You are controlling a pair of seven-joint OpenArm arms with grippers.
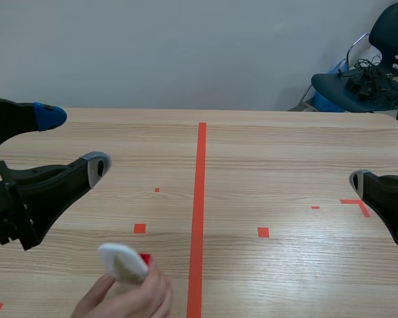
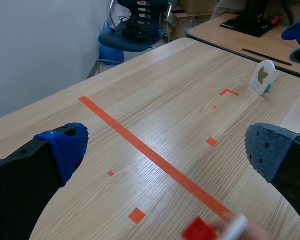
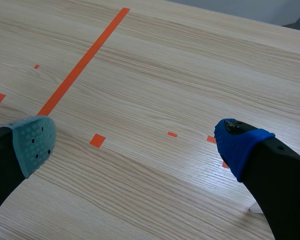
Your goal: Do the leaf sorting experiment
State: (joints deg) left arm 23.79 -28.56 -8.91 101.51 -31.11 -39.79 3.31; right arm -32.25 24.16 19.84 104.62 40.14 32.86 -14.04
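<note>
**Clerk:** Largest entry?

**Checker:** Worktop, light wood. Its far edge is seen along a grey wall, and an orange-red stripe is run down its middle. A dark chair, strewn with cables, is placed beyond the far right corner.

**Clerk:** And the arms?

**Checker:** The left tool is recorded above the worktop's left side, with its fingers spread wide and nothing between them. The right tool is recorded low at the right side, likewise spread, with nothing held between its pads. The two are set well apart, with the stripe and a broad run of wood between them.

**Clerk:** Smaller items?

**Checker:** A person's hand is listed at the near edge, just left of the stripe. A white disc is pinched in it. A red block is seen right beside the disc; whether they touch cannot be told. A leaf disc, white with a brownish leaf shape on it, is stood upright by the corner tape mark, near the right tool.
</note>
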